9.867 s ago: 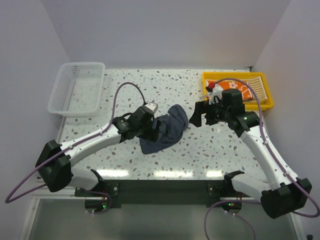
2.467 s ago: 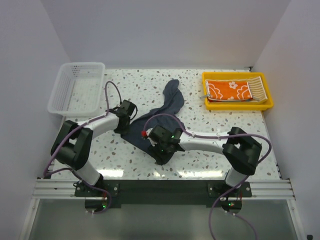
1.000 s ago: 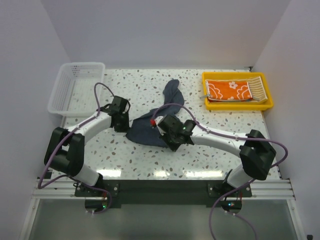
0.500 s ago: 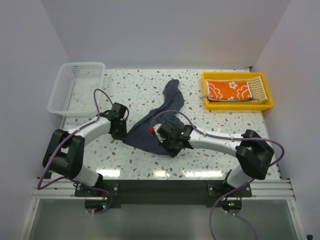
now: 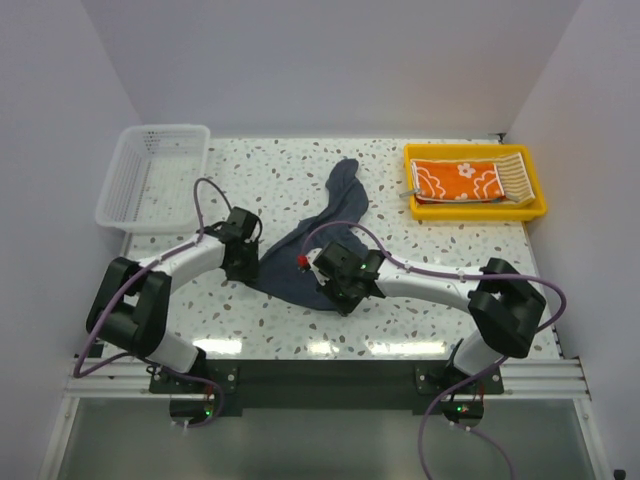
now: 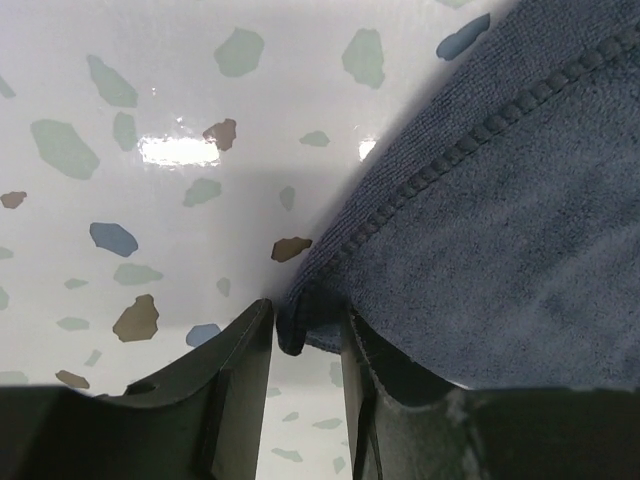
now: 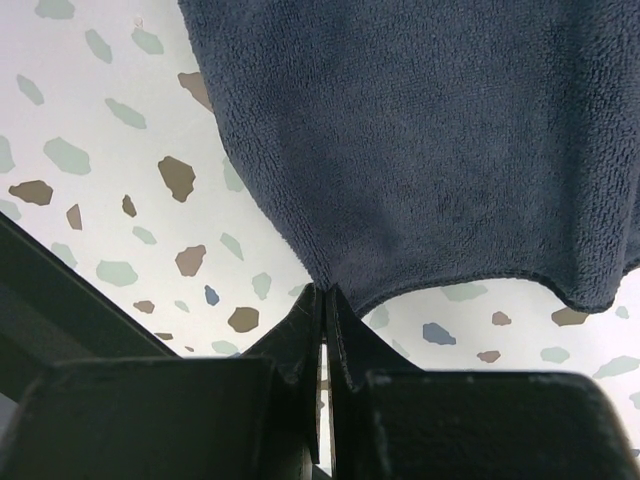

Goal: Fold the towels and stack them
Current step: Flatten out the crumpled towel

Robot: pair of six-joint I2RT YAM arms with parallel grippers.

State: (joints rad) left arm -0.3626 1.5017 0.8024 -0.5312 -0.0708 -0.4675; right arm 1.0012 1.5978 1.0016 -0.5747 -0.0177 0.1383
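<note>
Centrally on the worktop (image 5: 420,250) lies the dark towel (image 5: 340,195), unfolded and rumpled. It runs from a narrow far end toward a wider near end. From above, both near corners are hidden under the arms' wrists.

Left gripper (image 6: 306,318): jaws parted, the towel's left corner lying in the gap. Whether the cloth touches either finger is hard to make out. The towel's stitched hem runs off the frame's right edge.

Right gripper (image 7: 322,295): jaws pressed together, pinching the towel's near edge, which draws down to a point at the tips. The bite is thin, and the rest of the towel is cut off at the top.

Tray (image 5: 480,213) at the far right corner holds an orange towel (image 5: 455,180). A striped towel (image 5: 512,172) shows only at that one's right side. Basket (image 5: 115,190) sits at the far left corner.
</note>
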